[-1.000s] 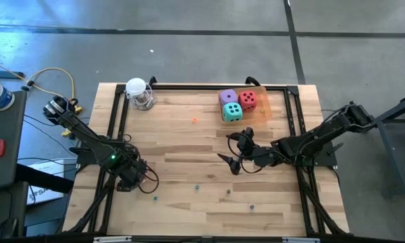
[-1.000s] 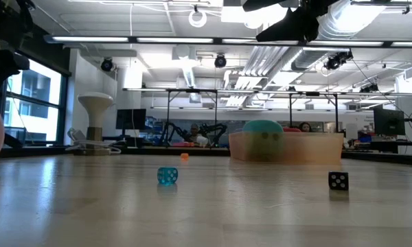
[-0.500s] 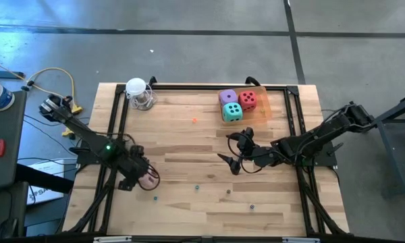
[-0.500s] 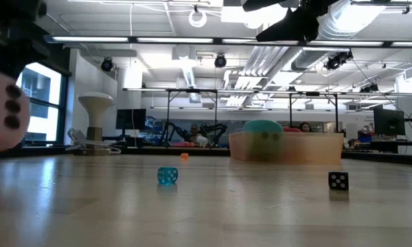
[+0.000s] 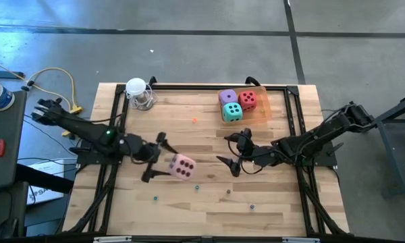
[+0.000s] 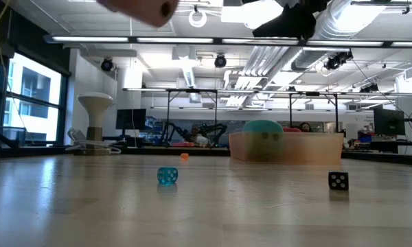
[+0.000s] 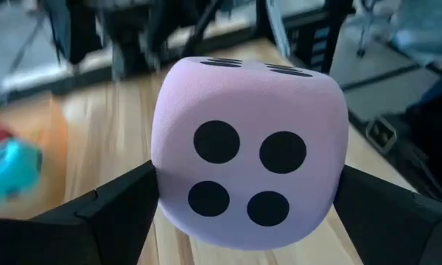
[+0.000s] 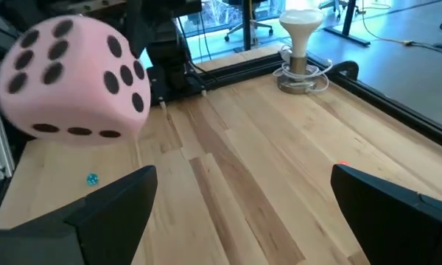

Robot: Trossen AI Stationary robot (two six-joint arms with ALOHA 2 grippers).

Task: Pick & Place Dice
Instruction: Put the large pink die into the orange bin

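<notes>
Four soft cubes with dark pips are what I am watching, and the pink soft cube [image 5: 182, 167] is held off the tabletop [image 5: 202, 145], clenched between the two dark fingers of my left tool [image 5: 163, 156], over the left-centre of the boards. From the left wrist view the pink soft cube [image 7: 249, 152] fills the frame with its four-pip face toward me, a finger pressed against each side. The teal soft cube [image 5: 231, 112], the purple soft cube [image 5: 227, 97] and the red soft cube [image 5: 248, 100] sit packed together in the translucent orange tray [image 5: 262, 111] at the far edge of the tabletop, well apart from the held one. My right tool [image 5: 232, 151] hangs over the middle of the tabletop, its fingers spread wide and gripping nothing, pointing toward the pink cube. A white mushroom-shaped lamp [image 5: 137, 88] stands near the far left corner.
</notes>
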